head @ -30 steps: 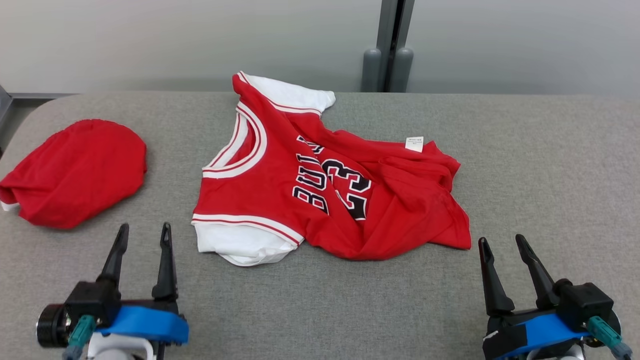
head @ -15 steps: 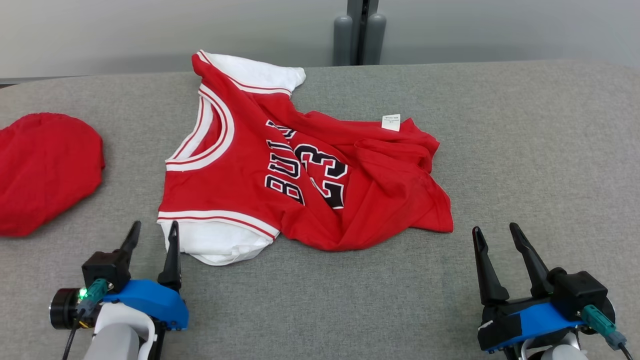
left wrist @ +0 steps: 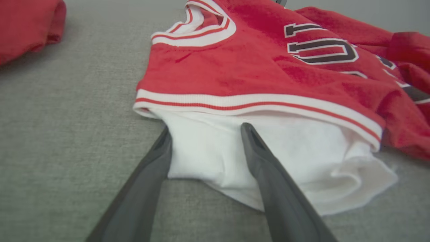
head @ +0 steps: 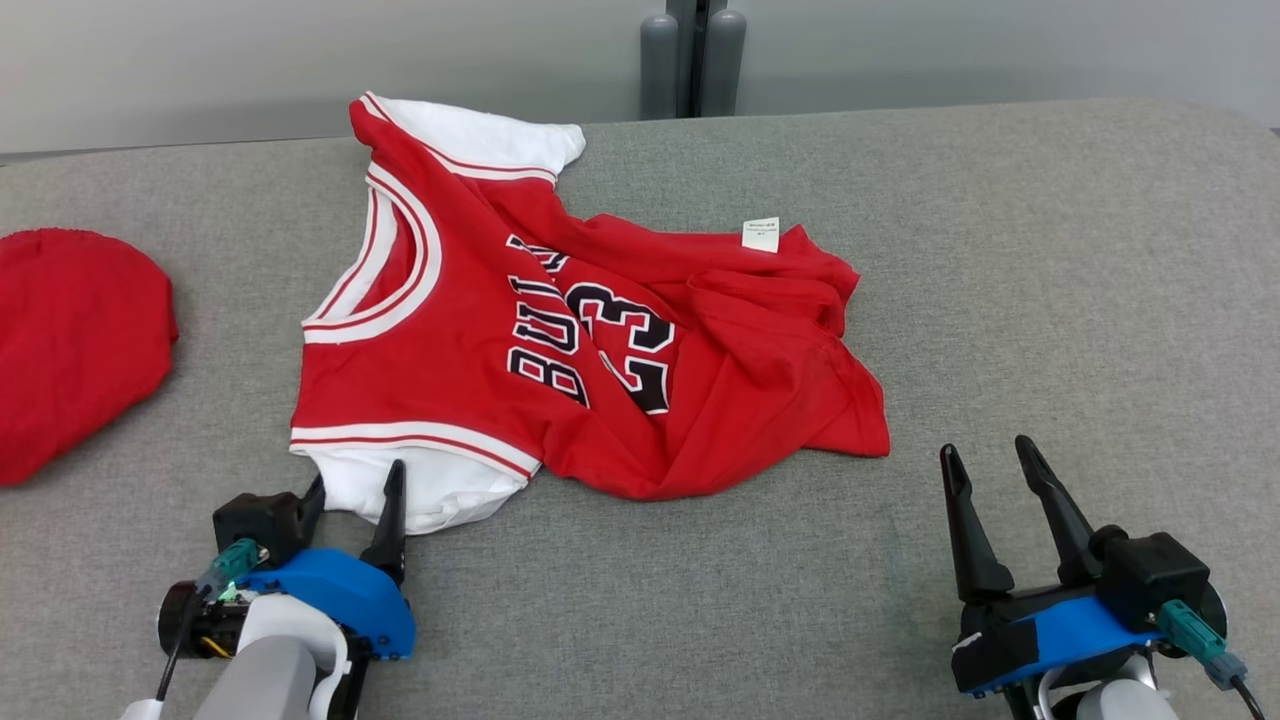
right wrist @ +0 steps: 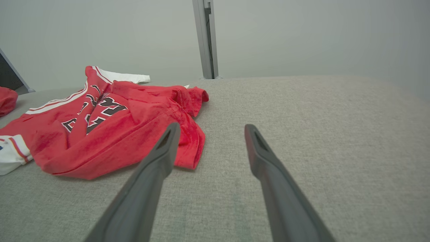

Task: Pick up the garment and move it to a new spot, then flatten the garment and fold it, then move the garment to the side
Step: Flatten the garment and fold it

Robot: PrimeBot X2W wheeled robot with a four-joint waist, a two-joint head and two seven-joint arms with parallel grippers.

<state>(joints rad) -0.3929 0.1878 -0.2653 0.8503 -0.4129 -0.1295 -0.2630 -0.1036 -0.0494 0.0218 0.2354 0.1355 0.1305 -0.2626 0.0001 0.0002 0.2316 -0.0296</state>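
The garment [head: 470,340] is a red jersey with white sleeves and black lettering, lying crumpled on the grey table [head: 1050,280]. My left gripper [head: 357,478] is open at the jersey's near white sleeve [head: 440,485]. In the left wrist view, part of that white sleeve [left wrist: 208,151] lies between the fingers of the left gripper [left wrist: 205,129], and the right finger [left wrist: 268,174] overlaps the cloth. My right gripper [head: 985,450] stands open over bare table, right of the red hem corner [head: 870,435]. The right wrist view shows the right gripper [right wrist: 211,127] with the garment [right wrist: 100,134] to its left.
A second red cloth bundle [head: 70,340] lies at the table's left edge, also seen as a red cloth bundle [left wrist: 27,23] in the left wrist view. A grey post [head: 693,55] stands behind the table's far edge. Bare table stretches to the right.
The head camera has shifted, so everything drifts left and up. My left gripper has moved forward and right, up to the white sleeve. The right gripper has stayed about where it was, still open.
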